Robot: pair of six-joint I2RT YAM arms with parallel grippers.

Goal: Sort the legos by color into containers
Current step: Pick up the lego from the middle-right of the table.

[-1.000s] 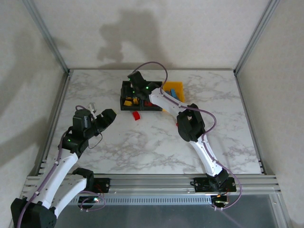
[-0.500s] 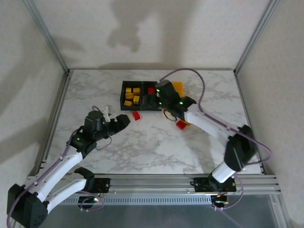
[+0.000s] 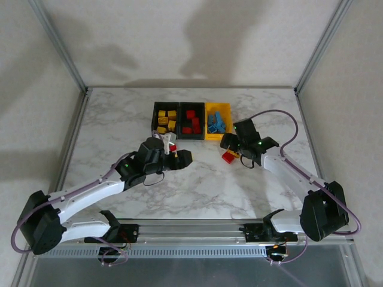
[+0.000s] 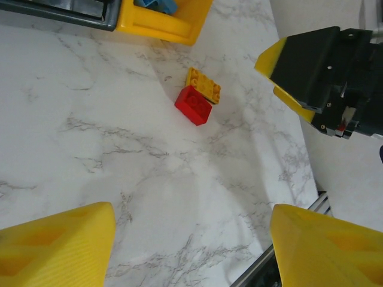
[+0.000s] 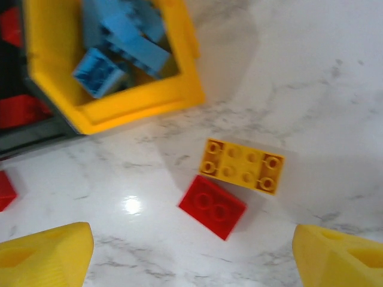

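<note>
Unsorted: red brick [image 5: 212, 207] and yellow brick [image 5: 242, 165], touching, on the worktop [image 3: 119, 131] just before the yellow bin [image 5: 140, 107], far-middle. Right claw [image 3: 232, 146], fingers apart, newly swung off the bins to hover above the pair. Left claw [image 3: 181, 157], fingers apart, advanced to mid-worktop. Pickup likely next.

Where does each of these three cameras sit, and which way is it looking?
Top external: high behind the bases, looking down on marble table, left arm, right arm.
Left wrist: on the left arm, looking down between its yellow fingertips.
Right wrist: over the loose brick pair, own fingertips showing.
Shared: red brick beside yellow brick.
</note>
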